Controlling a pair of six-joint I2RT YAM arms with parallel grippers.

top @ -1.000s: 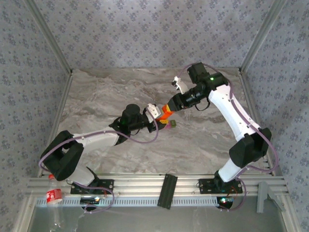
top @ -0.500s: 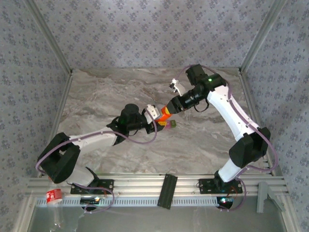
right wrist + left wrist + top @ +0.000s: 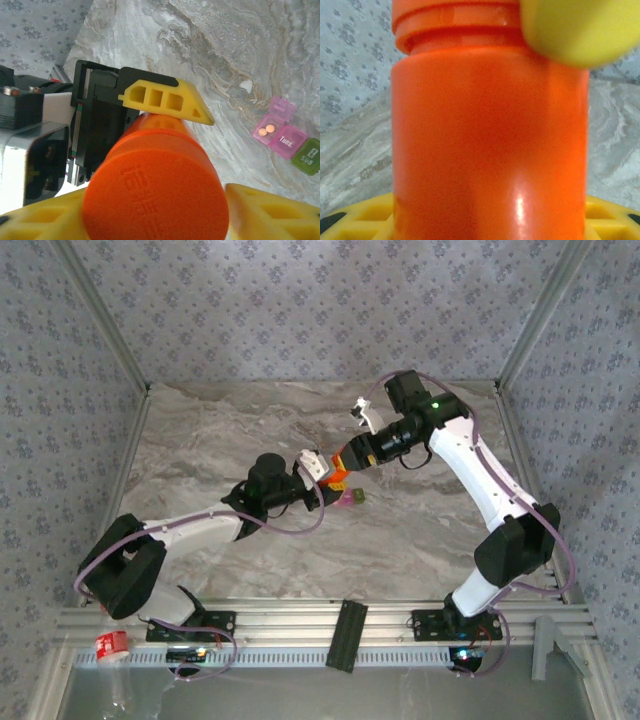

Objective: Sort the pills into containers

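The orange bottle [image 3: 339,473] hangs tilted above the mid-table, and my left gripper [image 3: 328,480] is shut on its body [image 3: 487,140]. Its cap [image 3: 155,190] faces the right wrist camera. My right gripper [image 3: 347,457] is open, with its yellow fingers [image 3: 270,212] on either side of the cap and a thin gap showing on the right. The containers [image 3: 351,497] lie on the table just below the bottle. They are a pink compartment with its lid open and two orange pills [image 3: 266,130] inside, a shut pink one [image 3: 287,141] and a green one [image 3: 310,156].
A small white fragment [image 3: 246,86] lies on the marble table [image 3: 220,440] near the containers. A black block [image 3: 347,633] rests on the front rail. A red-capped bottle [image 3: 112,645] sits outside the table at bottom left. Patterned walls close in three sides.
My right gripper's jaws have spread apart from the cap they were clamped on. Both grippers and the bottle have hardly moved.
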